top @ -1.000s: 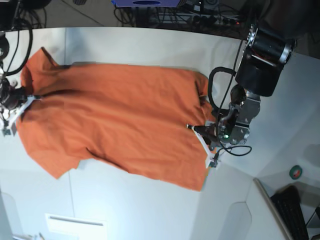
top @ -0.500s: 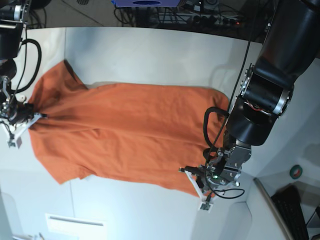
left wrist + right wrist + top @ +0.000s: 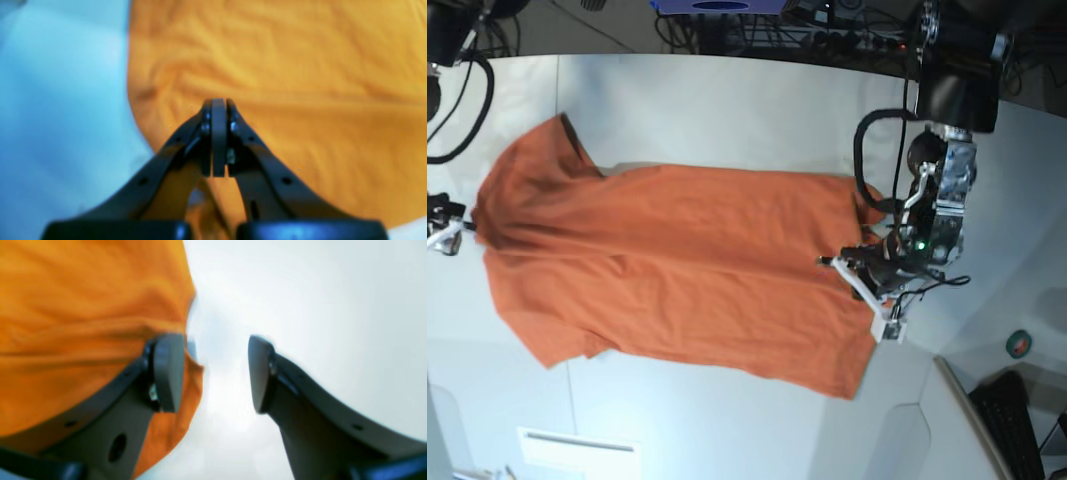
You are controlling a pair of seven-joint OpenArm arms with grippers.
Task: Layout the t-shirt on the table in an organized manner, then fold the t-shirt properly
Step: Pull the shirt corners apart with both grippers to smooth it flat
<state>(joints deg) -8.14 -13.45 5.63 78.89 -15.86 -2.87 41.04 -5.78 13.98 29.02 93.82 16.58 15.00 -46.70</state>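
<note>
I see the t-shirt [image 3: 677, 270] spread nearly flat across the white counter [image 3: 727, 100], hem toward my left arm, collar end toward my right. My left hand [image 3: 218, 110] is pinched fully together above the hem, nothing visibly between its tips. My right hand [image 3: 217, 373] stands wide at the shirt's edge, holding nothing.

Clutter sitting around the roll of tape

A small green roll of tape [image 3: 1020, 345] is lying near the right edge of the base view. Just below it, a black keyboard [image 3: 1012, 420] is poking in from the corner. Far above and to its left, tangled cables [image 3: 847, 35] and a blue object [image 3: 719, 6] are crowding the floor.
</note>
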